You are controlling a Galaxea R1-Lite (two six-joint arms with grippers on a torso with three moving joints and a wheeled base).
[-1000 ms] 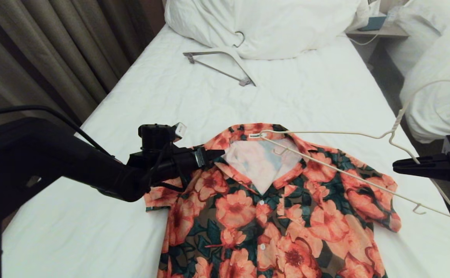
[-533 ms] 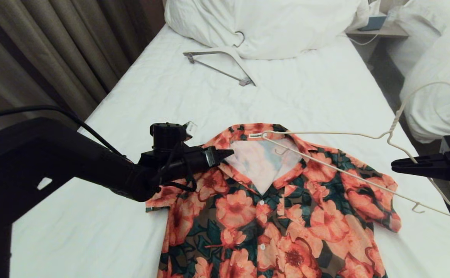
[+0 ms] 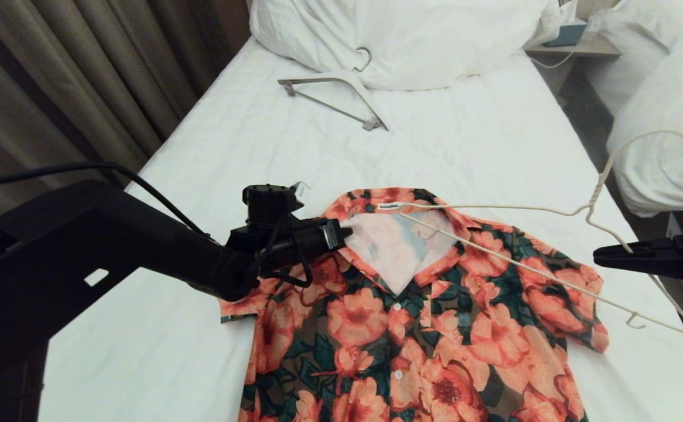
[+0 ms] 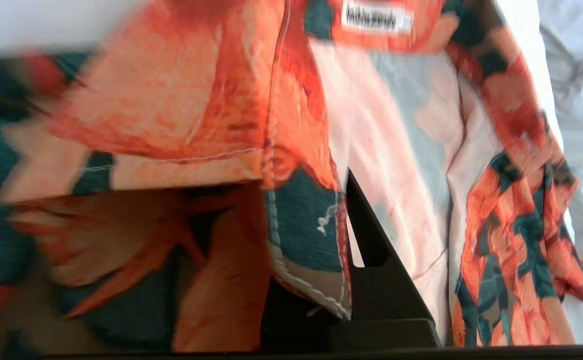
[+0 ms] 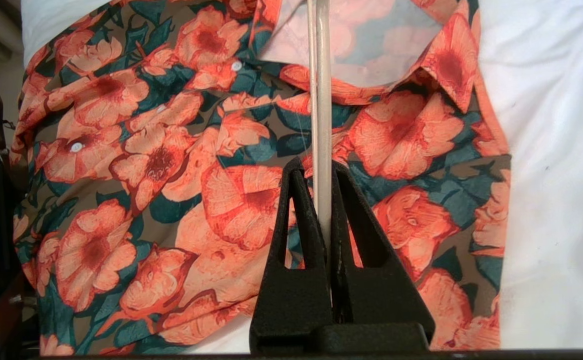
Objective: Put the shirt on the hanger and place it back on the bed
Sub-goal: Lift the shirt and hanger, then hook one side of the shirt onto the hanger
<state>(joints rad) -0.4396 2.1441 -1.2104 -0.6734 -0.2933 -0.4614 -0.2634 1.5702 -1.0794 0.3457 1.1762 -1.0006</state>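
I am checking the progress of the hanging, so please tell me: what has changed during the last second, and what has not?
The left claw moved toward the shirt opening and shut on the collar edge. The wire hanger sank slightly. Unchanged: the right claw stays shut on the hanger, and the thicker hanger lies near the duvet.

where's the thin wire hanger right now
In the head view the thin hanger is on the right, gripped by the right gripper above the shirt, its far tip at the open collar near the neck label.
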